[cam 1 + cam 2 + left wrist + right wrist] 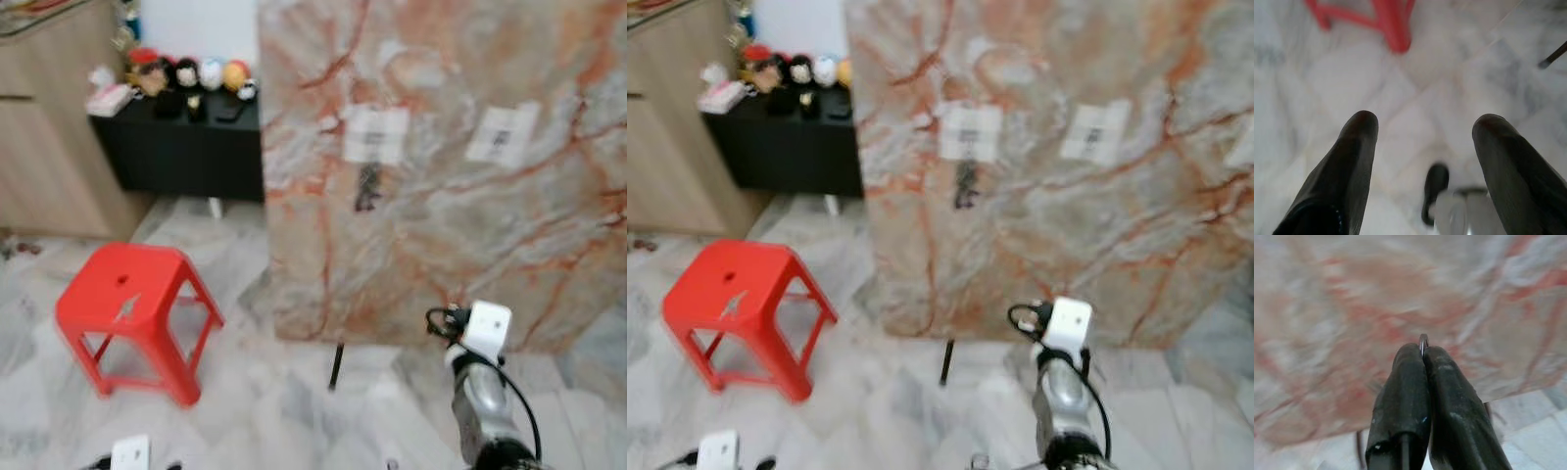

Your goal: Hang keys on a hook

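Place: a lived-in home, likely a hallway or living area.
Floor: pale veined marble tiles (245, 392).
Board: a large marble-patterned panel (441, 176) with reddish veins.
Furniture: a red plastic stool (132, 313), a black low cabinet (181, 147), wood-grain cupboards (49, 127).
Keepsakes: small figurines (186, 78) crowd the cabinet top.

one red stool (132, 315), three white labels (376, 134) on marble panel (460, 196).
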### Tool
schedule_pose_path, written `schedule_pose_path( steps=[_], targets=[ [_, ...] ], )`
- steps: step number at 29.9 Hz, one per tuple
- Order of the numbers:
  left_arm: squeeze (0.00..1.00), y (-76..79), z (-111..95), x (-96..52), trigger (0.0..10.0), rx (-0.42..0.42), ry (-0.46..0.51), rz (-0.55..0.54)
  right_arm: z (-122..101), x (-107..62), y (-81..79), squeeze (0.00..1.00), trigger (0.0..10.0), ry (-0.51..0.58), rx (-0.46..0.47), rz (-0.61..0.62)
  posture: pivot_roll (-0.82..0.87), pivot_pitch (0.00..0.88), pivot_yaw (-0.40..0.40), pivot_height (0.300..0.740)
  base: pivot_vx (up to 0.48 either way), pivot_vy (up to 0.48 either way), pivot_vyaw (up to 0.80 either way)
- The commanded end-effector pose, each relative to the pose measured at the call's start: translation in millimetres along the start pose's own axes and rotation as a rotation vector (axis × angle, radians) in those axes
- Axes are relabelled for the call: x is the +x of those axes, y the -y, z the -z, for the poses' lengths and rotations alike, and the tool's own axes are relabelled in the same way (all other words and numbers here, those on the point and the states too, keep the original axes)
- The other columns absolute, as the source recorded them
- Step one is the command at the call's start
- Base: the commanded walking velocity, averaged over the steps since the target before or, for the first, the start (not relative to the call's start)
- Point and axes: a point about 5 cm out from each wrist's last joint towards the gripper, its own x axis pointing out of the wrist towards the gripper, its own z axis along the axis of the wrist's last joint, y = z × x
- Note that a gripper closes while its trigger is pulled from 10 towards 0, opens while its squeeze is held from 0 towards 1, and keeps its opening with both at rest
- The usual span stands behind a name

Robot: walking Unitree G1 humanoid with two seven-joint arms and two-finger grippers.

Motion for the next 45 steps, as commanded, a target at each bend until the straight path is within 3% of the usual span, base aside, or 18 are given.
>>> schedule_pose_path(
  steps=[1,6,14,23,28,30,32,36,38,45],
  targets=[
    [0.00,4.1,5.2,-1.0,10.0,-0.004,-0.019,0.017,-2.6,0.0,7.4,0.00,10.0,0.017,0.001,0.027,0.14,0.000,-0.045,0.740,0.341,0.000,0.00],
    [0.00,-2.5,7.9,-3.1,10.0,0.007,-0.020,0.017,-3.0,1.0,7.7,0.00,10.0,0.011,0.021,0.043,0.14,0.000,-0.043,0.740,0.341,0.000,0.00],
    [0.00,0.6,19.1,-7.2,10.0,0.000,-0.037,0.014,-5.9,2.2,6.2,0.00,10.0,0.022,0.024,0.048,0.15,0.000,-0.046,0.740,0.342,0.000,0.00],
    [0.00,2.5,23.7,-8.7,10.0,0.003,-0.050,0.015,-10.3,3.5,6.9,0.00,10.0,0.044,0.019,0.074,0.15,0.000,-0.047,0.740,0.000,0.000,0.00],
    [0.00,-7.1,27.7,-11.7,10.0,-0.002,-0.058,0.004,-36.5,9.7,6.5,0.00,10.0,0.177,-0.081,0.119,0.15,0.000,-0.043,0.740,0.000,0.000,0.00],
    [0.00,-12.2,30.8,-13.9,10.0,-0.004,-0.063,-0.001,-53.4,12.0,8.3,0.00,10.0,0.266,-0.164,0.169,0.15,0.000,-0.043,0.740,0.000,0.000,0.00],
    [0.00,-17.5,36.5,-17.5,10.0,-0.005,-0.070,-0.006,-73.0,14.3,4.3,0.00,10.0,0.368,-0.327,0.208,0.15,0.000,-0.042,0.740,0.000,0.000,0.00],
    [0.00,-18.3,42.0,-20.4,10.0,-0.005,-0.078,-0.008,-84.5,15.2,2.4,0.00,10.0,0.425,-0.399,0.251,0.15,0.000,-0.043,0.740,0.000,0.000,0.00],
    [0.00,-13.5,48.3,-22.7,10.0,-0.005,-0.089,-0.004,-97.3,16.7,-6.2,0.00,10.0,0.503,-0.517,0.267,0.15,0.000,-0.042,0.740,0.000,0.000,0.00],
    [0.00,-1.4,48.3,-20.6,10.0,-0.006,-0.094,0.007,-103.0,22.9,-6.1,0.00,10.0,0.489,-0.602,0.372,0.16,0.000,-0.041,0.740,0.000,0.000,0.00]
  ],
)
